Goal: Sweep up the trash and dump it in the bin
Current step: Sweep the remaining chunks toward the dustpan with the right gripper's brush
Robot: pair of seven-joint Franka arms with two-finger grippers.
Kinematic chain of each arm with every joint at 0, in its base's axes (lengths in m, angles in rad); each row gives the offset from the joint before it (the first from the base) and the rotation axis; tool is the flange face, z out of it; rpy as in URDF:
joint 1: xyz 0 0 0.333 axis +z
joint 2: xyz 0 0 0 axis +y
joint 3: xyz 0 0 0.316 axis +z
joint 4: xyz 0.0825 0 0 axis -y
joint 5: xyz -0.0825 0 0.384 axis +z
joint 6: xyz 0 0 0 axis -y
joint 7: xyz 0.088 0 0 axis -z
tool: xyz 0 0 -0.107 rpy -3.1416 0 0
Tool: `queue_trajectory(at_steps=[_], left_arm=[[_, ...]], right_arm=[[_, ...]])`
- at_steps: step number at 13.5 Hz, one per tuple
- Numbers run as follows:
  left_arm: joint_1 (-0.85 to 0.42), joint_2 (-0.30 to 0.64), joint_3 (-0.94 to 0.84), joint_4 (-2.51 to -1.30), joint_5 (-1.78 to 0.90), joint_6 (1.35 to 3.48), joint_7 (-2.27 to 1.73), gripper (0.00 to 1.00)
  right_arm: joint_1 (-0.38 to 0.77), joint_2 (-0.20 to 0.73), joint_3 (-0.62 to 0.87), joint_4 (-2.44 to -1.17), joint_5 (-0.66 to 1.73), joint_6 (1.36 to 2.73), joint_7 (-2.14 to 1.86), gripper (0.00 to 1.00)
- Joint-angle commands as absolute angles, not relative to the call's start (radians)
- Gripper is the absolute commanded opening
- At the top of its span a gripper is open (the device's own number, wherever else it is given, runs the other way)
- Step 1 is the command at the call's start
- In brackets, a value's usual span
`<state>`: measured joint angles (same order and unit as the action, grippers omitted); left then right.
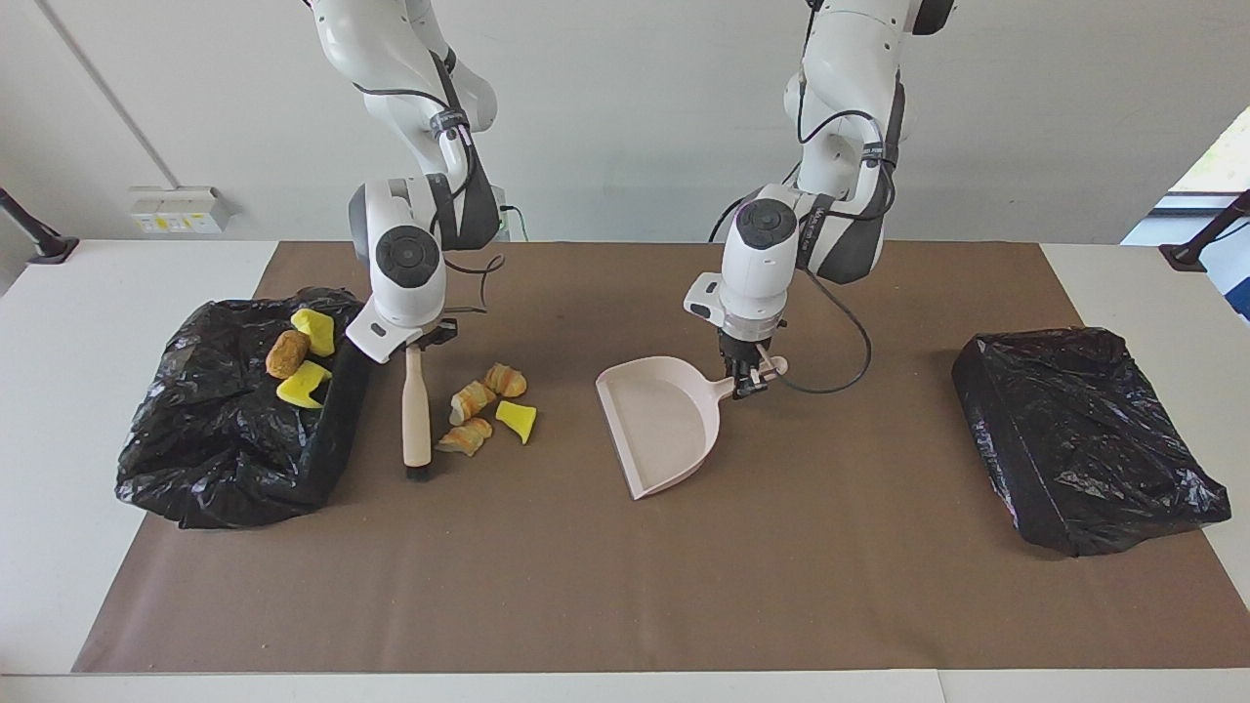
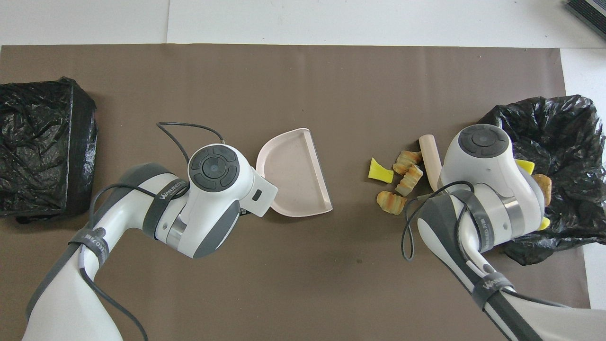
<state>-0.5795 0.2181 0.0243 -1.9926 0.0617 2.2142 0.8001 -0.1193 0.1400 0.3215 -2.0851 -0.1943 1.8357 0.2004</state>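
Trash (image 1: 488,405) lies btwn right jaws (image 1: 415,344) pinching brush (image 1: 417,410) & left jaws (image 1: 750,376) pinching dustpan (image 1: 659,420).

Only legible lettering: "WANEEDS"-like brand print on grey strap (image 2: 166,196) around left arm (image 2: 142,208), last letters unclear. Similar grey strap (image 2: 492,284) on right arm (image 2: 478,222) with print starting "WAN", rest unreadable. Nothing else readable.
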Motion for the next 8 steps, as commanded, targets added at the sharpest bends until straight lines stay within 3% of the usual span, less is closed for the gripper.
queue_trajectory(at_steps=[1,8], left_arm=[[-0.594,0.183,0.037,-2.037,0.051,2.215,0.816,0.00],[-0.594,0.178,0.037,-2.046,0.051,2.223,0.815,0.00]], right_arm=[[-0.063,0.126,0.331,-2.109,-0.118,1.844,0.300,0.00],[0.049,0.137,0.333,-2.106,0.156,1.928,0.377,0.00]])
